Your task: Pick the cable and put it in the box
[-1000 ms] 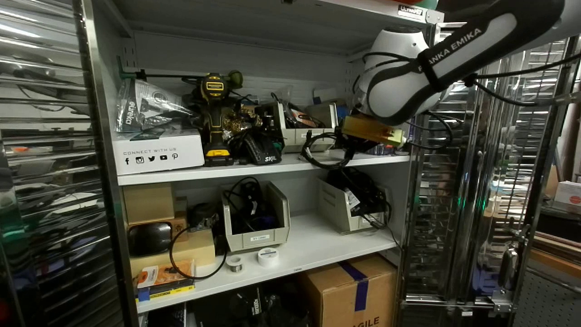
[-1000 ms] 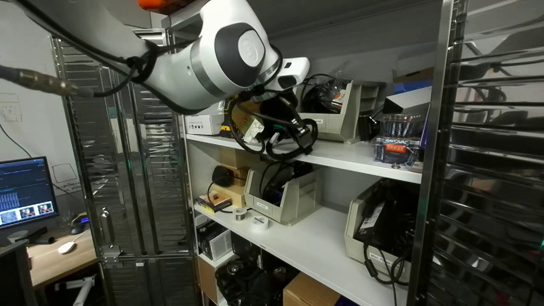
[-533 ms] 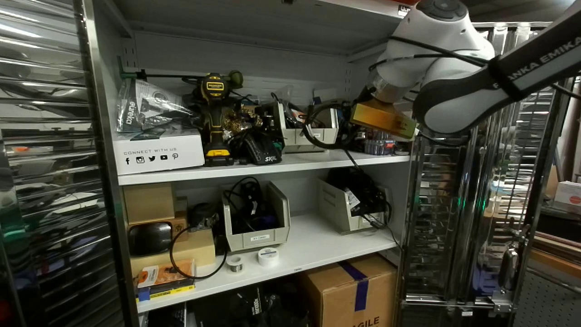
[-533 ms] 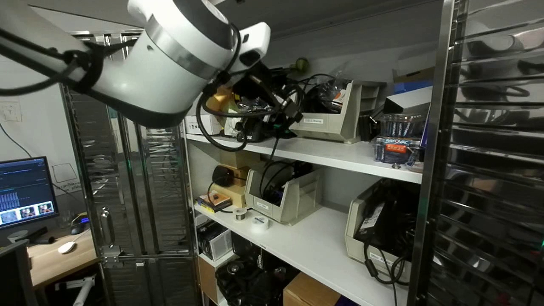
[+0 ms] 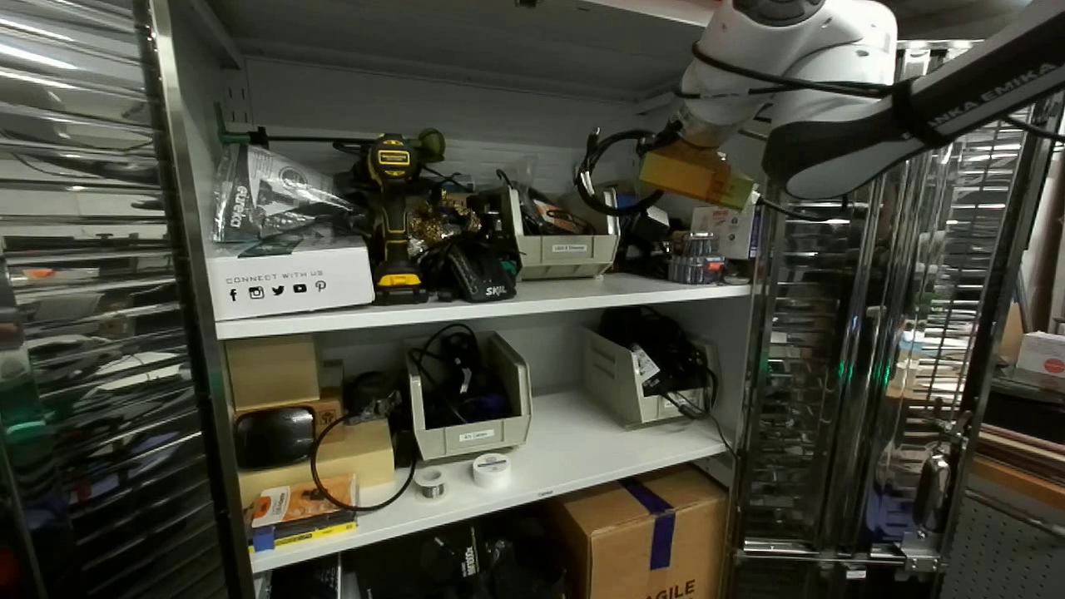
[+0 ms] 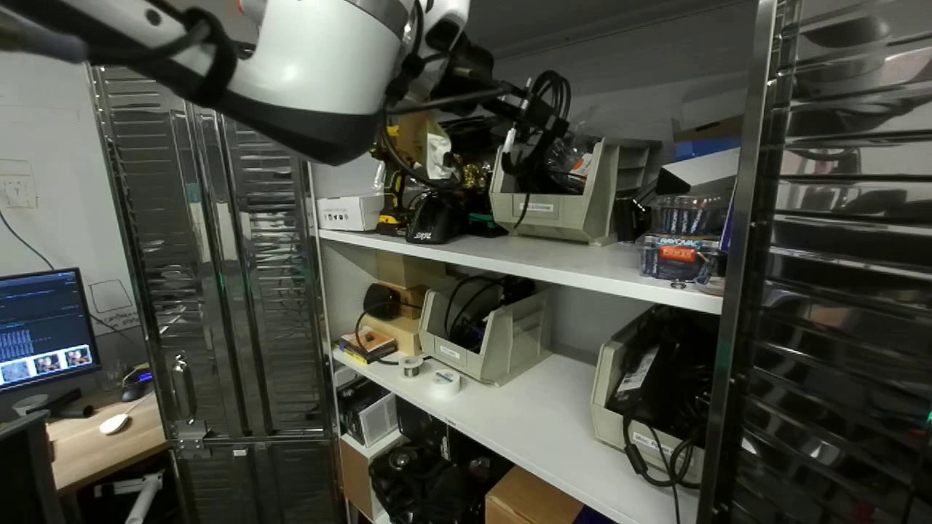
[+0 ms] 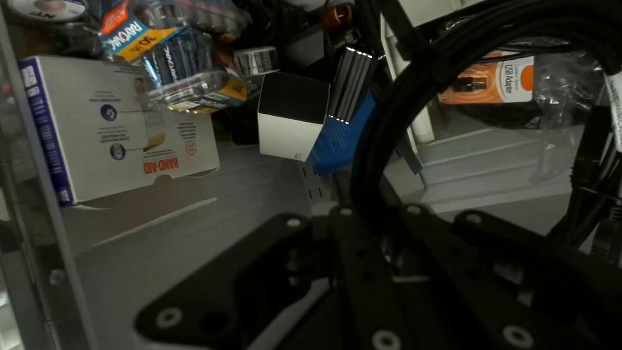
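Two kinds of view, compared: only the wrist view makes legible the red BAND-AID print on the white cardboard box with a purple side [image 7: 121, 131] and the name on the orange-and-white USB adapter packet [image 7: 491, 80].
Room: a dark computer monitor [image 6: 47, 327] and a pale wooden desk [image 6: 109, 444] show in an exterior view, left of a shiny steel cabinet door [image 6: 240, 291].
Upper white metal shelf [image 5: 532, 307]: white printed carton [image 5: 291, 279] at the front left corner, yellow-and-black drill [image 5: 395, 212] beside it, clear plastic battery packs [image 6: 677, 251] near the right end.
Lower white metal shelf [image 5: 574, 443]: solder spool [image 5: 431, 483] and white tape roll [image 5: 492, 471] by the front edge.
Pale beige plastic bin [image 5: 566, 266]: on the upper shelf, between drill and batteries.
Black gripper [image 7: 368, 197]: jaws narrow, clamped on the black coiled cable [image 7: 384, 126].
Cable's place: held up above the upper shelf, by the bin; contact with its rim, cannot tell.
Cable's axis: in an exterior view the coil [image 6: 562, 94] stands nearly upright, a thin strand [image 6: 523, 209] hanging down across the bin's front; in both exterior views a metal-tipped end appears to point up.
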`<state>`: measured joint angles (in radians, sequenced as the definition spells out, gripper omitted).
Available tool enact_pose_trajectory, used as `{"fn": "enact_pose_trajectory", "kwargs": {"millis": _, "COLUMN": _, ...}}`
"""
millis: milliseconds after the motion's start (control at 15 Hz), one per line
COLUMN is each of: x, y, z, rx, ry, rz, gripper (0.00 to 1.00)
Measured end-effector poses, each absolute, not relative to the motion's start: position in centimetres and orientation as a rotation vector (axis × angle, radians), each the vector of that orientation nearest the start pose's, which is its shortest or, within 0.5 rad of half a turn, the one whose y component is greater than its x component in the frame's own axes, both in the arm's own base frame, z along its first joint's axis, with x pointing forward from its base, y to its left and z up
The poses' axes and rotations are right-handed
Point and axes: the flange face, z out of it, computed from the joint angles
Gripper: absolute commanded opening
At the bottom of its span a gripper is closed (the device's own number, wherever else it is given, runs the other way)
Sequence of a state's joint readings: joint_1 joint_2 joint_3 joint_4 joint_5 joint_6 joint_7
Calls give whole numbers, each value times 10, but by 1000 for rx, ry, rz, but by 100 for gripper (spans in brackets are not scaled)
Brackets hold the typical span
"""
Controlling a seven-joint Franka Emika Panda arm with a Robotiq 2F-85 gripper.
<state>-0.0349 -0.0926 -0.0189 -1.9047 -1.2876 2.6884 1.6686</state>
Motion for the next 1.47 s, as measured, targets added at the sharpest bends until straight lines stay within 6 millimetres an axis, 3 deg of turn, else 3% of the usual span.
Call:
{"fn": "enact_pose_trajectory", "kwargs": {"millis": 267, "x": 639, "y": 9, "z": 610, "rx": -2517, "ry": 1039, "rz": -1903, "gripper": 4}}
{"fn": "enact_pose_trajectory", "kwargs": {"millis": 467, "x": 674, "y": 21, "z": 617, "rx": -2475, "ry": 1055, "rz": -1926, "gripper": 4}}
{"fn": "enact_pose_trajectory", "kwargs": {"millis": 867, "x": 716, "y": 32, "z": 656, "rx": -2364, "ry": 1110, "rz": -1979, "gripper": 4}}
{"fn": "enact_pose_trajectory", "kwargs": {"millis": 1000, "x": 730, "y": 32, "z": 656, "rx": -2373, "ry": 1115, "rz": -1966, "gripper": 4}}
{"fn": "enact_pose_trajectory", "kwargs": {"millis": 1267, "x": 763, "y": 31, "z": 635, "rx": -2441, "ry": 1104, "rz": -1801, "gripper": 4}}
{"fn": "enact_pose_trajectory", "kwargs": {"millis": 1333, "x": 769, "y": 31, "z": 630, "rx": -2454, "ry": 1096, "rz": -1747, "gripper": 31}}
{"fn": "enact_pose_trajectory", "kwargs": {"millis": 1467, "x": 778, "y": 25, "z": 627, "rx": -2486, "ry": 1085, "rz": -1656, "gripper": 44}}
